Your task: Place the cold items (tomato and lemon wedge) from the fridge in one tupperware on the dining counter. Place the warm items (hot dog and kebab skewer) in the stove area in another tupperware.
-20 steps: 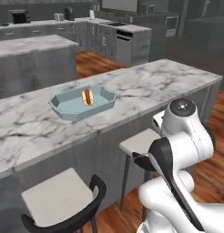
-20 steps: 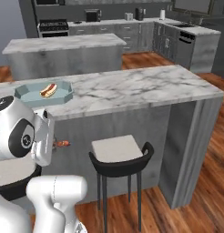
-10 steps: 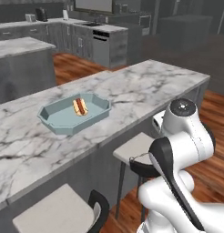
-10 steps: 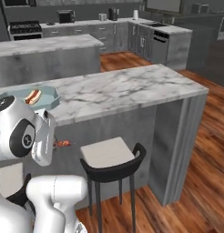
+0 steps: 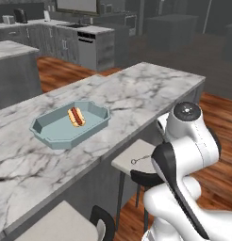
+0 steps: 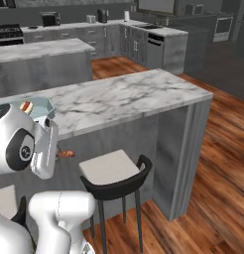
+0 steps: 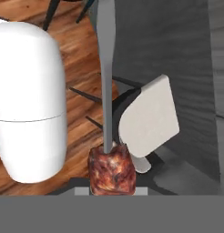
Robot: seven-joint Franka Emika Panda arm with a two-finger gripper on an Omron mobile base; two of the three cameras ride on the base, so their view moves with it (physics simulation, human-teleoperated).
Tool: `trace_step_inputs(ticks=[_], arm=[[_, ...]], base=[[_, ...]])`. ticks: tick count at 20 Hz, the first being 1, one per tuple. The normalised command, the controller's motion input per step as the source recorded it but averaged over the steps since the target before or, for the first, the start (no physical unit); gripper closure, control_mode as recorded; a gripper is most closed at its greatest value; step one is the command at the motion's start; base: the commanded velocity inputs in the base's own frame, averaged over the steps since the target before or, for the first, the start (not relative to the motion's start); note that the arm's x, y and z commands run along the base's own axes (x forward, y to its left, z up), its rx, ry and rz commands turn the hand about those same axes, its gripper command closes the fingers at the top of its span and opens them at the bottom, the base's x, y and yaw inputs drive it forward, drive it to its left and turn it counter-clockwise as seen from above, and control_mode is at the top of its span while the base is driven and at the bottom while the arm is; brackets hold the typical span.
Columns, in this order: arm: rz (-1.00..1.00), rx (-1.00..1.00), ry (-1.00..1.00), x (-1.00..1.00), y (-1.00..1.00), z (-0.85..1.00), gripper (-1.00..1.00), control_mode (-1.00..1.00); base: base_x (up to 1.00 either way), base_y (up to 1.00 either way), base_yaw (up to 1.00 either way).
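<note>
Kebab skewer [image 7: 110, 136] clamped in the pincer [image 7: 112, 185], jaws closed tight on it. Thin grey metal stick running straight up the hand view, one lumpy, charred red-brown chunk of meat sitting right at the fingertips. Also peeking out in the right base view as a small red-brown bit [image 6: 67, 154] beside the arm's white wrist, low down in front of the counter's plain grey base.

Up on the counter [image 5: 136, 94]: white marble top with grey veins, smooth and glossy, overhanging that base. Pale blue-green tupperware [image 5: 52, 134] on it, shallow, eight-sided, sloping walls. Hot dog [image 5: 76, 116] lying inside, near the tray's middle, bun with a reddish sausage.

Stool [image 6: 109, 171] tucked just under the overhang, pale flat seat, curved black backrest, thin dark legs. Glossy wood plank floor [image 6: 213, 163] underneath.
</note>
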Motion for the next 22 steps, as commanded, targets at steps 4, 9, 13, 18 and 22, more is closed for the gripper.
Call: trace_step_inputs(ticks=[4, 9, 13, 18, 22], arm=[[-0.16, 0.08, -0.32, 0.08, 0.38, 0.83, 1.0, -1.0], [0.01, 0.34, -0.15, 0.07, 0.2, 1.0, 1.0, -1.0], [0.19, 0.71, 0.17, 0.5, 0.0, 0.88, 1.0, -1.0], [0.32, 0.71, 0.23, 0.83, 0.35, 0.16, 1.0, -1.0], [0.32, 0.47, 0.31, 1.0, 0.92, 0.0, 1.0, -1.0]], base=[[0.0, 0.0, 0.0], [0.0, 0.0, 0.0], [0.0, 0.0, 0.0], [0.0, 0.0, 0.0], [0.0, 0.0, 0.0]])
